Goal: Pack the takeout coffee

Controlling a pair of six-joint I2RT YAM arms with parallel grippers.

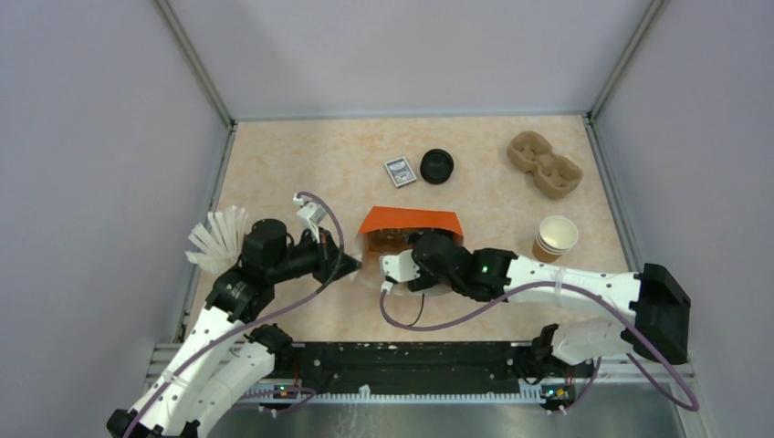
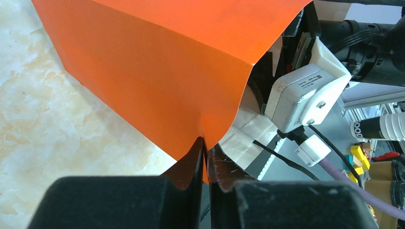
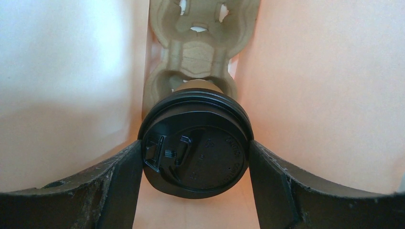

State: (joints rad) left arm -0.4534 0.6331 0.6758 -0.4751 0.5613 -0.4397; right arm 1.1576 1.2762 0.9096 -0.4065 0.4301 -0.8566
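Note:
The takeout coffee [image 3: 196, 143], a tan cup under a black lid, is inside the orange bag [image 1: 411, 220]. My right gripper [image 3: 195, 149] reaches down into the bag, shut on the lid, with a finger pressed to each side. Only a sliver of the tan cup wall [image 3: 198, 85] shows above the lid. Below it, on the bag's floor, lies a brown pulp carrier [image 3: 198, 52]. In the top view the bag hides both the cup and the right fingers. My left gripper [image 2: 206, 145] is shut on the bag's near-left edge [image 2: 157, 62], seen from above as the left gripper [image 1: 351, 263].
On the table behind the bag lie a loose black lid [image 1: 437, 166] and a small printed packet [image 1: 400, 172]. A second pulp carrier [image 1: 545, 164] sits at the back right, a stack of tan cups [image 1: 555, 239] right of the bag. White sticks fan out at the left [image 1: 217, 239].

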